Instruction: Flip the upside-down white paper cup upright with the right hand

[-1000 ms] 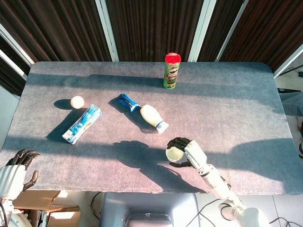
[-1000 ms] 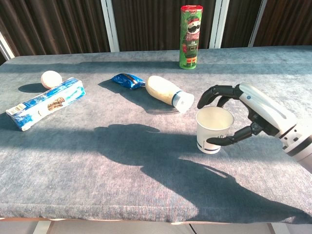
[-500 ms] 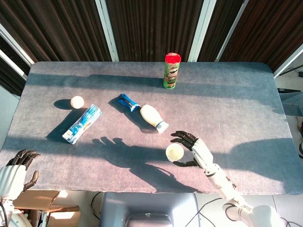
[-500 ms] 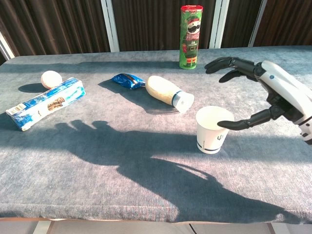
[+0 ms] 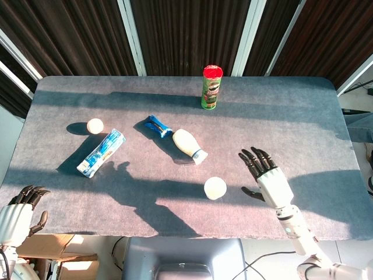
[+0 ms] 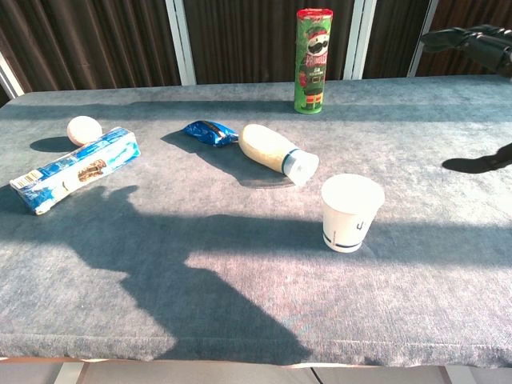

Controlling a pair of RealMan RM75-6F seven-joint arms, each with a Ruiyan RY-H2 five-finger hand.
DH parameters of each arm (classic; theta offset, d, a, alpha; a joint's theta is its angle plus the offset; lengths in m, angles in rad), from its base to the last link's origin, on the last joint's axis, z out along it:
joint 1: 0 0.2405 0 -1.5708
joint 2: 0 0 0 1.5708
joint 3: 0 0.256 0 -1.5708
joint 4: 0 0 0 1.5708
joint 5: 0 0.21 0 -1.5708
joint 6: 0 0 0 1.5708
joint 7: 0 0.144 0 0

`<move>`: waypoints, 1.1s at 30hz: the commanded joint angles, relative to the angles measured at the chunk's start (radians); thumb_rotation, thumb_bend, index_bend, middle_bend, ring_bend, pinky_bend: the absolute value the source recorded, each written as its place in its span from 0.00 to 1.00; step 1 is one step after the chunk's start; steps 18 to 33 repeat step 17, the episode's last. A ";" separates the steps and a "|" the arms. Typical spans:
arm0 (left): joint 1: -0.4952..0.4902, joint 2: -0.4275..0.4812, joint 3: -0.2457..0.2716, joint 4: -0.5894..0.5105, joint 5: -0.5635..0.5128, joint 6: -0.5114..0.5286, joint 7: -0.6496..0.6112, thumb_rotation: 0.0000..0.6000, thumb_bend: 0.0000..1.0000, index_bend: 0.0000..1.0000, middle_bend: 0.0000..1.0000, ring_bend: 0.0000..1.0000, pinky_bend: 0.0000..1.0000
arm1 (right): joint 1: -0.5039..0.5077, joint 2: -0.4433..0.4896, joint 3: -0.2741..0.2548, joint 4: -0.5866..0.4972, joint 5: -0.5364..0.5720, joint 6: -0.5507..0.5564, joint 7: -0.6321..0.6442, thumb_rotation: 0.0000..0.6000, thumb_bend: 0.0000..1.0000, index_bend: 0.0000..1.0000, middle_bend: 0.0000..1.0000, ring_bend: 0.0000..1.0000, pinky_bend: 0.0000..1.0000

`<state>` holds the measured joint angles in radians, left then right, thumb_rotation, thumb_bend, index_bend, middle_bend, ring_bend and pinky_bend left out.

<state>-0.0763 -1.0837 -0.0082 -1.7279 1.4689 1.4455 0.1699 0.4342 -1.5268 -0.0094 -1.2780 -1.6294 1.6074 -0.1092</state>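
The white paper cup (image 5: 215, 188) (image 6: 350, 212) stands upright on the grey table (image 5: 291, 116), mouth up, near the front edge. My right hand (image 5: 267, 179) hovers to the cup's right, apart from it, fingers spread and holding nothing. In the chest view only its fingertips (image 6: 472, 38) show at the right edge. My left hand (image 5: 17, 217) hangs below the table's front left corner with fingers half open, nothing in them.
A green chip can (image 5: 211, 87) stands at the back. A white bottle (image 5: 187, 144) and a blue packet (image 5: 156, 125) lie mid-table. A blue-white carton (image 5: 101, 152) and a white ball (image 5: 94, 125) lie to the left.
My right hand let go of the cup, opened wide and pulled away to the right and up. The cup stays upright where it stood. The left hand has not moved.
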 commanded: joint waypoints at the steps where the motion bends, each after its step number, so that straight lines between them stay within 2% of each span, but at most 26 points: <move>1: 0.001 0.001 0.000 -0.001 0.000 0.001 0.002 1.00 0.44 0.29 0.19 0.13 0.30 | -0.078 0.189 -0.006 -0.233 0.121 -0.104 -0.225 1.00 0.21 0.15 0.19 0.07 0.21; 10: 0.007 0.002 -0.004 -0.002 -0.004 0.015 -0.002 1.00 0.44 0.29 0.19 0.13 0.30 | -0.109 0.233 0.013 -0.309 0.210 -0.173 -0.291 1.00 0.21 0.15 0.16 0.05 0.19; 33: 0.007 0.002 -0.004 -0.001 -0.002 0.014 -0.005 1.00 0.44 0.29 0.19 0.12 0.30 | -0.117 0.227 0.024 -0.304 0.180 -0.177 -0.255 1.00 0.21 0.15 0.16 0.05 0.19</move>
